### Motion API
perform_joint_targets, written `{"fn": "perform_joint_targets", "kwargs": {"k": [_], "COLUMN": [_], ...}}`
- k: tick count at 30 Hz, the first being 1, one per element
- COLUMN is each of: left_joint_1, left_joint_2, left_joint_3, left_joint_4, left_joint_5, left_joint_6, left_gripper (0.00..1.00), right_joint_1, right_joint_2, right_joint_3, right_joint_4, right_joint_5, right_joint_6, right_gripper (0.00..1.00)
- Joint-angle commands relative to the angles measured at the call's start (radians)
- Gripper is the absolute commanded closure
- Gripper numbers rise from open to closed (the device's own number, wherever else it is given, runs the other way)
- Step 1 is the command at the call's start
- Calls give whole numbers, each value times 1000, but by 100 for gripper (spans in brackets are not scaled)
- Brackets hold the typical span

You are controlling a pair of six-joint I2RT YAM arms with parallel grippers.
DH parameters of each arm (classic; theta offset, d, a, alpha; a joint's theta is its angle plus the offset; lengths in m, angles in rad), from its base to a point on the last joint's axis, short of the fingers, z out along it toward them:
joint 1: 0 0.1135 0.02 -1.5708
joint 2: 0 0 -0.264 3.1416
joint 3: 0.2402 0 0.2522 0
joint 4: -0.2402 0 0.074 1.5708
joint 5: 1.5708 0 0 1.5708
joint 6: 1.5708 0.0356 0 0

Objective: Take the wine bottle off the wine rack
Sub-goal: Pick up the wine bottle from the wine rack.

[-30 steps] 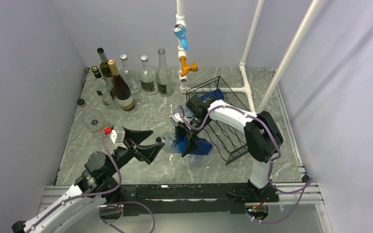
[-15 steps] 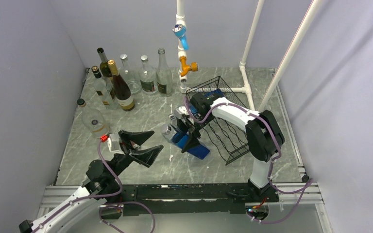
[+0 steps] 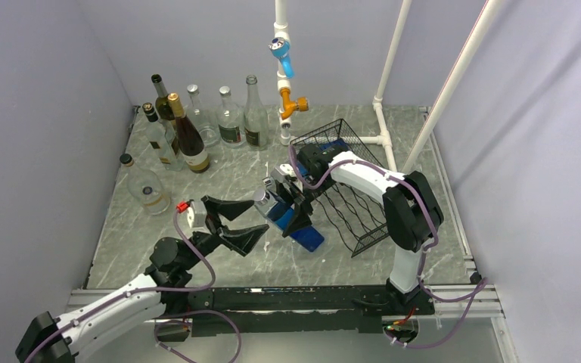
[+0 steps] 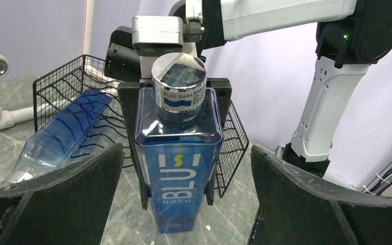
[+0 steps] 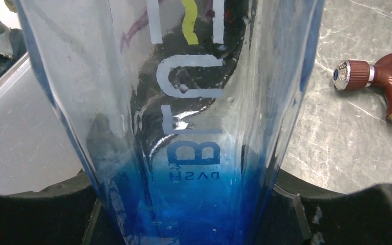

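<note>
Wine bottle (image 3: 306, 237), from above: blue glass with a silver cap; tilted, cap toward the left arm, base low near the table; outside the wine rack (image 3: 346, 193), just to its left
Right gripper (image 3: 290, 212), from above: jaws partly closed across the bottle's body, clamping it
Left gripper (image 3: 253, 219), from above: jaws spread wide, nothing in them; tips near the cap, not touching it
Rack, from above: black wire mesh on the right of the table; a second blue bottle (image 3: 336, 146) lies in its far end
Back of table, from above: standing bottles (image 3: 197, 121) grouped at the far left; white pipe frame (image 3: 389, 68) behind the rack
Left wrist view, bottle: centred, cap facing the camera, "BLU DASH" on its face; black fingers of the right gripper pressed on both flanks; rack behind it, the second bottle lying inside on the left
Left wrist view, own fingers: wide apart at both lower corners, clear of the glass
Right wrist view, bottle: fills the frame, lettering seen through the glass; own dark fingers against it on both sides at the bottom
Right wrist view, table (image 5: 337, 127): grey marble; a red-brown tap (image 5: 375, 76) lies on it
</note>
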Motion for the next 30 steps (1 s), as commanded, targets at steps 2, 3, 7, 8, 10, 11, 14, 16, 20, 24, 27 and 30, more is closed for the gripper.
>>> {"fn": "perform_joint_targets", "kwargs": {"k": [2,3,7,8,10,11,14,16,20,24,27,30], "left_joint_1": [0,-1,-9,-11,-17,-20,-30,-35,-46,-61,-71,-75], "left_joint_2": [102,121,197,212,238,250,296,332,408,474,516,558], "left_joint_3": [2,4,7,10,18,21,30,34,48,69,85,99], "left_joint_4": [222,240,307,316,331,341,379,414,485,526,552,571], "left_joint_5": [46,49,43,38,25,23,12,9,10,4,-9,-11], "left_joint_6": [27,27,38,43,59,68,90,98,101,105,113,112], "left_gripper": [0,0,0,0,0,0,1,1,1,1,0,0], "right_joint_1": [-7,-7,-7,-7,-8,-8,-7,-9,-8,-8,-8,-8], "right_joint_2": [-42,-41,-42,-42,-41,-41,-39,-37,-31,-30,-28,-26], "right_joint_3": [44,44,43,43,41,41,41,43,46,44,47,49], "right_joint_4": [-27,-30,-31,-31,-32,-34,-40,-46,-61,-65,-77,-84], "right_joint_5": [-140,-141,-143,-143,-143,-143,-144,-144,-146,-146,-146,-146], "right_joint_6": [-18,-21,-24,-25,-27,-30,-37,-43,-57,-64,-74,-83], "right_gripper": [100,100,100,100,100,100,100,100,100,100,100,100]}}
